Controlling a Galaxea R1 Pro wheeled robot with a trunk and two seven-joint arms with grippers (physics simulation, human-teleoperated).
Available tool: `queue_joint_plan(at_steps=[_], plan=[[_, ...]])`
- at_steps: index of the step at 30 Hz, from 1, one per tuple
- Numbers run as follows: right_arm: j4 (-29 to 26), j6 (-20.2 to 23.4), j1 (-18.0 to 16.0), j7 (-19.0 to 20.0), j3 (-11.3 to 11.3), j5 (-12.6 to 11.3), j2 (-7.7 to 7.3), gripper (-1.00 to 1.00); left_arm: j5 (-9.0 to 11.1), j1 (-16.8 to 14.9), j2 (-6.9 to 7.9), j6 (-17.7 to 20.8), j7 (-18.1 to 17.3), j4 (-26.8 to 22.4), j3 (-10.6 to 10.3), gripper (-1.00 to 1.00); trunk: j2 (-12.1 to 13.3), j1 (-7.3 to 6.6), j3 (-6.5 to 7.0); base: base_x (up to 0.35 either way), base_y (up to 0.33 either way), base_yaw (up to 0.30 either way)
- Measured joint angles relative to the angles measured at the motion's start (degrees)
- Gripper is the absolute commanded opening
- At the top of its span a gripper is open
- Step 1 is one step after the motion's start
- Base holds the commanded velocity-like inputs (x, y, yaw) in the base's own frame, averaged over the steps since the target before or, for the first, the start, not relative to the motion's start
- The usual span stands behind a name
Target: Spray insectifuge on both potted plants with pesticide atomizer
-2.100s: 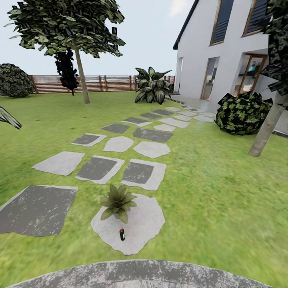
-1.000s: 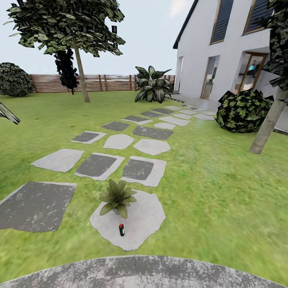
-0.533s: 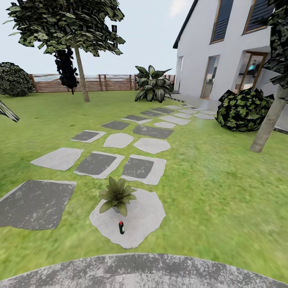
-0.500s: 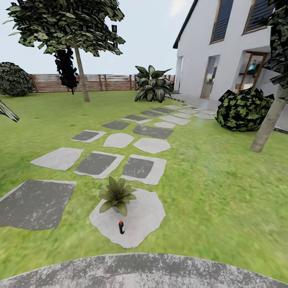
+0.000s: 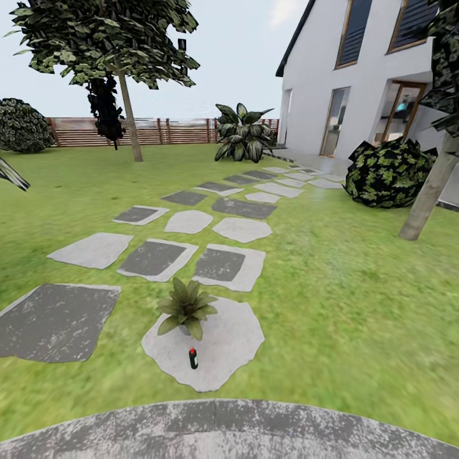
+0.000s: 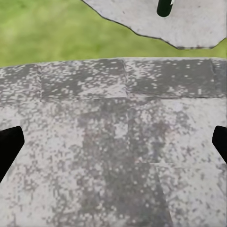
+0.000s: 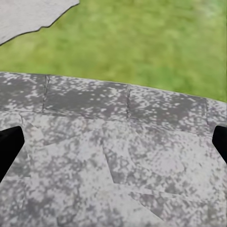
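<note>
The pesticide atomizer (image 5: 193,358), a small dark bottle with a red top, stands upright on a pale stepping stone (image 5: 223,344) in the garden lawn. Just behind it on the same stone grows a potted plant (image 5: 186,308) with broad green leaves. In the left wrist view my left gripper (image 6: 113,144) is open above the speckled patio (image 6: 118,156), and the atomizer's dark base (image 6: 164,7) shows at the far edge on the stone. My right gripper (image 7: 113,144) is open too, over the patio (image 7: 118,156) near the grass, with nothing between its fingers.
The round grey patio (image 5: 223,427) lies nearest me. Stepping stones (image 5: 220,266) lead toward the white house (image 5: 357,83). A dark bush (image 5: 389,173) and a trunk (image 5: 426,199) stand at the right, a tree (image 5: 131,121) and a brown fence (image 5: 166,132) at the back.
The whole head view has shifted: stone, plant and atomizer sit slightly higher in the picture and more patio shows at the bottom. The things themselves have not moved.
</note>
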Motion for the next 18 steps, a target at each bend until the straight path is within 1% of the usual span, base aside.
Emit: queue_joint_plan(at_steps=[18], plan=[[0.0,-0.1,0.0,-0.02,0.05,0.03,-0.1,1.0,0.0,0.0,0.0,0.0,0.0,0.03,0.0,1.0,-7.22,3.95,-3.23,0.0,0.0,0.0]])
